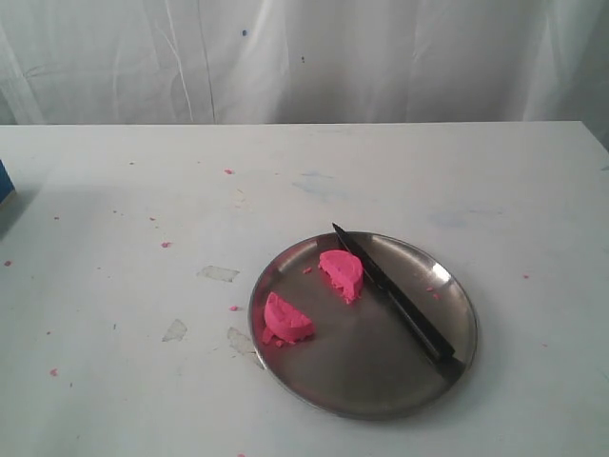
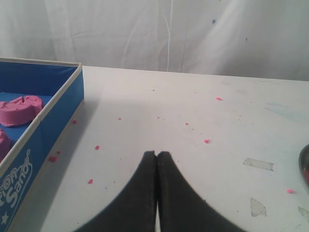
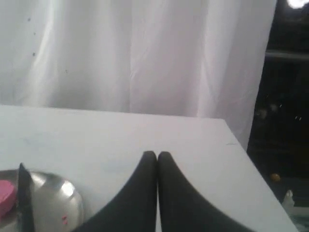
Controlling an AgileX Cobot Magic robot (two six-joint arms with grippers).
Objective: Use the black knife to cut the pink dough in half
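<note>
Pink dough (image 1: 314,295) in 2 halves, well apart from both closed, empty grippers (image 2: 157,154) (image 3: 157,154).

Only the tips of the robot show, and only in the two wrist views. The left arm's matte black, two-fingered pincer (image 2: 157,153) appears as a pair of smooth, dark fingers (image 2: 137,193) that are broad at the base and curve inward to narrow, rounded ends, with a thin pale seam running between them. The right arm's matte black, two-fingered pincer (image 3: 157,153) has the same build: plain black tapering fingers (image 3: 181,198), rounded at the tips. No screws, cables or markings can be made out on either.
</note>
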